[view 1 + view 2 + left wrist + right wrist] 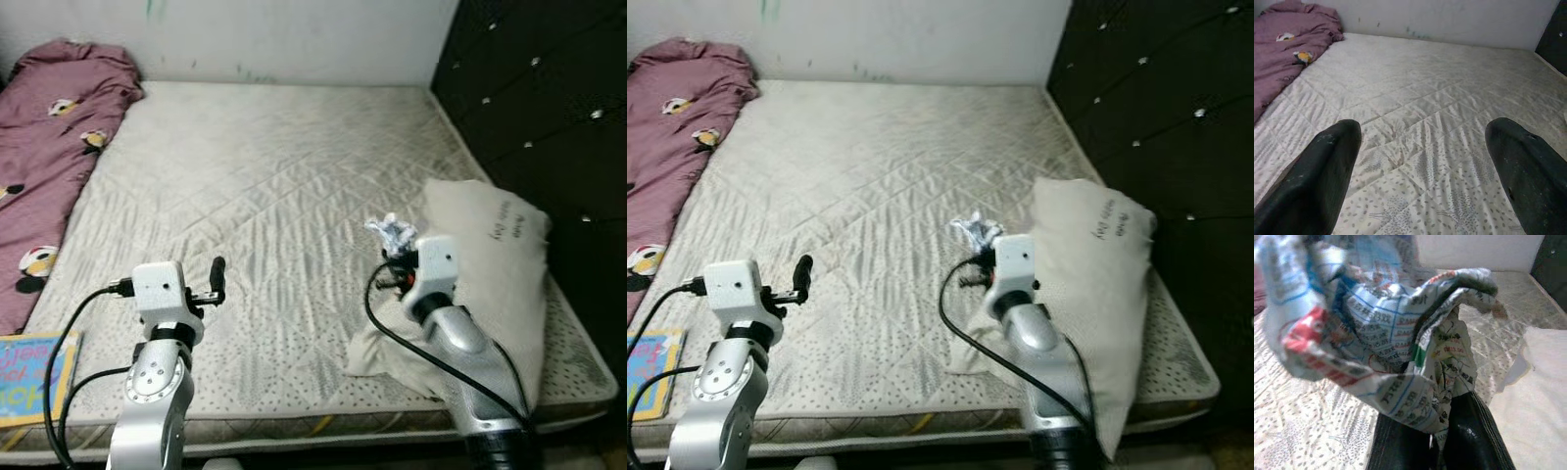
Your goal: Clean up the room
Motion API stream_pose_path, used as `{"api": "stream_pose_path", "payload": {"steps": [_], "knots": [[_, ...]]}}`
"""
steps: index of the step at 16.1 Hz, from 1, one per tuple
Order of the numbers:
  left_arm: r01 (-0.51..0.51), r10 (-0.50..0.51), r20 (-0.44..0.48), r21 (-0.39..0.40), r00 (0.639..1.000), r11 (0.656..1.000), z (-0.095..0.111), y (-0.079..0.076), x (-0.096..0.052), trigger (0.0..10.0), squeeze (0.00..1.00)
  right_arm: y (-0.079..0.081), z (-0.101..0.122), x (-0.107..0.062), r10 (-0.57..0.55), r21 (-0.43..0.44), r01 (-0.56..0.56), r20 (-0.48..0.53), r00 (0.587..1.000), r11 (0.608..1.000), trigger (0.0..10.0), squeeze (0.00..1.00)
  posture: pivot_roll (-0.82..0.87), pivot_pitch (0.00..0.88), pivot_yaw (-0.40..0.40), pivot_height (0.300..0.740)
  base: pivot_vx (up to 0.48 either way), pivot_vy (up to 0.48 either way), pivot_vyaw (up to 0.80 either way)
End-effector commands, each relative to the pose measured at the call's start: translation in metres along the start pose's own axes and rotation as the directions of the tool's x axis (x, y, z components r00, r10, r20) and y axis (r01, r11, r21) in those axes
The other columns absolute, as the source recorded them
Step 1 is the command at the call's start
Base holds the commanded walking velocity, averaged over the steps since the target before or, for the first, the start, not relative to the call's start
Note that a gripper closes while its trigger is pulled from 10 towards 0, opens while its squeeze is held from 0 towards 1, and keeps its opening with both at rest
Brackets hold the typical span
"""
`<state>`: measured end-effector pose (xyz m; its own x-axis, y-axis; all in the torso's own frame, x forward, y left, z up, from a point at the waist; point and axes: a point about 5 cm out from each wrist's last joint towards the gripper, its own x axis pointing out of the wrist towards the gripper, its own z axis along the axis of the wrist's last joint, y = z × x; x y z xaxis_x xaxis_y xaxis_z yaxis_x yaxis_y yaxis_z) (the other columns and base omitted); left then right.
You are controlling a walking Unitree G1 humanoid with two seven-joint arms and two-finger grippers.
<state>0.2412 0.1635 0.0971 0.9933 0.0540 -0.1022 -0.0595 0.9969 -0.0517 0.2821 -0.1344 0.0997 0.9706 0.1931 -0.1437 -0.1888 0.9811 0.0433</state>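
A crumpled printed paper (391, 232) (1386, 342) is pinched in my right gripper (392, 257), which is shut on it above the mattress (284, 186), beside a beige pillow (495, 274). My left gripper (217, 279) hovers open over the front left of the mattress, nothing between its fingers (1317, 176).
A maroon blanket (54, 137) with cartoon prints lies along the mattress's left side. A colourful book (34, 377) rests at the front left corner. A black studded headboard (549, 108) stands on the right, a white wall behind the bed.
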Motion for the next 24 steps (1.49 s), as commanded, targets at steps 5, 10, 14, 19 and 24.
{"api": "stream_pose_path", "payload": {"steps": [5,10,14,19,24], "knots": [[0.010,-0.010,0.022,0.006,1.000,1.000,0.004,-0.003,-0.001,10.0,0.00,0.003,0.002,0.001,-0.045,0.033,0.045,-0.004,0.999,0.998,10.0,0.00,0.04,0.000,-0.018,0.740,0.000,0.000,0.00],[0.017,-0.017,0.032,0.005,0.999,1.000,0.007,-0.003,0.002,10.0,0.00,0.004,0.005,0.002,0.022,0.069,-0.023,0.017,1.000,0.997,10.0,0.00,0.04,0.000,-0.020,0.740,0.000,0.000,0.00],[0.050,-0.049,0.039,-0.015,0.998,0.999,0.006,-0.005,-0.002,10.0,0.00,0.000,-0.001,0.000,0.041,0.137,-0.039,-0.007,0.999,0.990,10.0,0.00,0.04,0.000,-0.026,0.740,0.000,0.210,0.00],[0.076,-0.075,0.040,-0.023,0.996,0.997,0.006,-0.006,-0.002,10.0,0.00,0.011,0.003,0.003,0.108,0.012,-0.108,0.017,0.994,0.994,10.0,0.00,0.05,0.000,-0.034,0.740,0.000,0.424,0.00],[0.085,-0.084,0.040,-0.029,0.996,0.996,0.007,-0.007,-0.003,10.0,0.00,0.011,0.002,0.005,0.090,0.025,-0.090,-0.001,0.996,0.996,10.0,0.00,0.06,0.000,-0.040,0.740,0.000,0.425,0.00]]}}
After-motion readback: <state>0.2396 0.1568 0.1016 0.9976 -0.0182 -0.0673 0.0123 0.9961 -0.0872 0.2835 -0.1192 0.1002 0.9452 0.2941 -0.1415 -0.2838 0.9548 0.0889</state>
